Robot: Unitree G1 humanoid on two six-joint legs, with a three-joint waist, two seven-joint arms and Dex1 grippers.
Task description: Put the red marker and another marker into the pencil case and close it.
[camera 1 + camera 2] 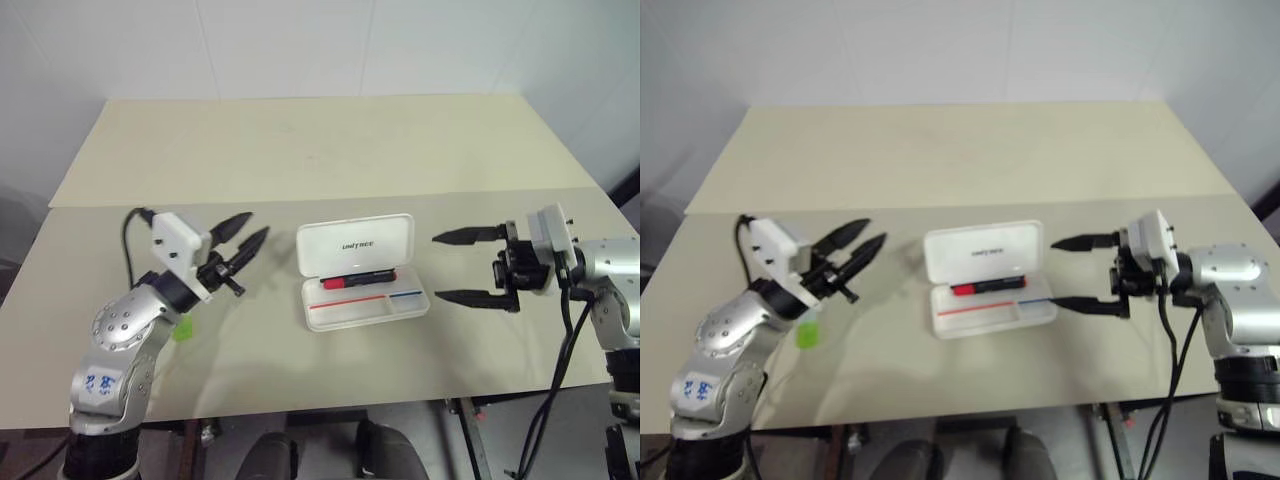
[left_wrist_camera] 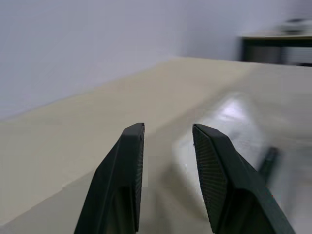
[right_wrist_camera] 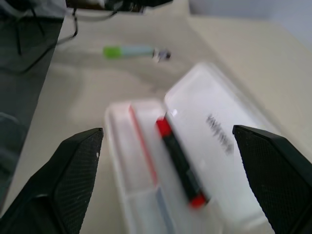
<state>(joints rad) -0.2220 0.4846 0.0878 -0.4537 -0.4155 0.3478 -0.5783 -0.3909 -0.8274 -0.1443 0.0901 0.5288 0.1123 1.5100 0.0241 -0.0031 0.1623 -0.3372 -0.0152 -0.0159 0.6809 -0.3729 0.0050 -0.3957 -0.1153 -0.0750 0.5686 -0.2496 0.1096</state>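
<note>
While the pencil case [image 1: 360,275] lies open | left end effector [image 1: 243,241] part-spread, empty | right end effector [image 1: 466,266] spread wide, empty

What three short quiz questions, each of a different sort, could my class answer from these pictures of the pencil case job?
1. True or false: the red marker already lies inside the open pencil case.
2. Where is the green highlighter? A) in the case B) on the table beside the left arm C) in the right gripper
3. Fill in: the left gripper holds ____.

Key: 1 true. 2 B. 3 nothing; its fingers stand apart with only air between them, and the right gripper is wide open too.
</note>
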